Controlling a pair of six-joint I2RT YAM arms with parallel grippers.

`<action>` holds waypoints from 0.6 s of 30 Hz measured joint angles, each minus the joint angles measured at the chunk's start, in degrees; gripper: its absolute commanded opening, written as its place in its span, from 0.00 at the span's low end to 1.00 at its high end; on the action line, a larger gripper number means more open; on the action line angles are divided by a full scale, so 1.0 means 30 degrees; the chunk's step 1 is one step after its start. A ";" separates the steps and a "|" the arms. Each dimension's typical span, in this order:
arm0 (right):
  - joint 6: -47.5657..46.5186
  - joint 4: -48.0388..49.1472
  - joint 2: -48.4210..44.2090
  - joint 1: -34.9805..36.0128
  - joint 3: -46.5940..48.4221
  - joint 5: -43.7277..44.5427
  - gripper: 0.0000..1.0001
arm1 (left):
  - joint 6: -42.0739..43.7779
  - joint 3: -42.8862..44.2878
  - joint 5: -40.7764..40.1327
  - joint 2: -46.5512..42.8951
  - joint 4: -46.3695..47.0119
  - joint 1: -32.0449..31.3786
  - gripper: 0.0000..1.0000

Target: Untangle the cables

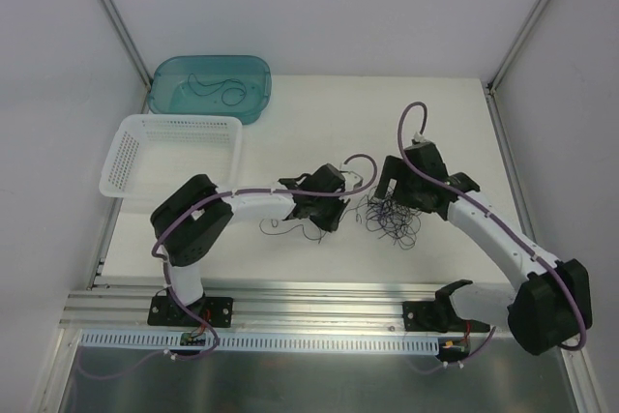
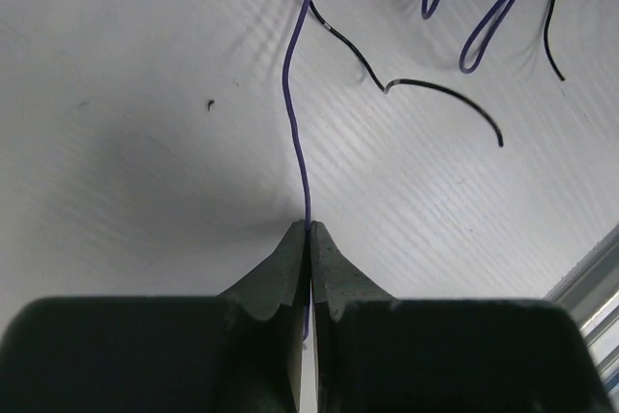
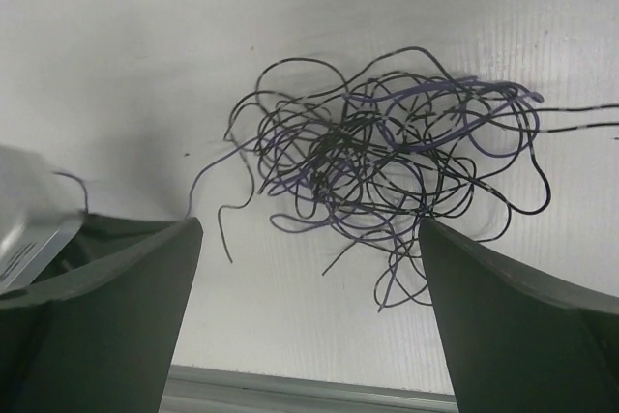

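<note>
The cables lie as a tangled heap of thin black and purple wires on the white table, between my two grippers. In the right wrist view the heap sits just ahead of my right gripper, which stands wide open above the table with nothing between its fingers. My left gripper is shut on one thin purple cable that runs from its tips away toward the heap. A loose black cable lies beside it. From above, the left gripper is left of the heap and the right gripper just behind it.
A teal bin at the back left holds a couple of separate cables. A white mesh basket stands in front of it. Short loose wires lie near the left gripper. An aluminium rail runs along the near edge.
</note>
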 measured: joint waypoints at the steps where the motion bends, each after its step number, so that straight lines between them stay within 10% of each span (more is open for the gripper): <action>1: 0.0182 0.0160 0.0459 0.0102 0.0000 0.0226 0.99 | -0.0102 -0.0284 -0.0007 -0.0270 0.0000 0.0000 0.00; 9: 0.1763 0.1566 0.5741 0.1020 0.0087 0.1690 0.79 | -0.1137 -0.2040 -0.0415 -0.2579 0.0211 0.0000 0.00; 15: 0.1996 0.1690 0.6550 0.0874 0.0087 0.2579 0.10 | -0.2164 -0.3424 -0.1515 -0.4670 0.0335 0.0255 0.00; 18: 0.1785 0.1341 0.5712 0.0058 0.0087 0.3009 0.01 | -0.2827 -0.4160 -0.1719 -0.6149 0.0131 0.0998 0.00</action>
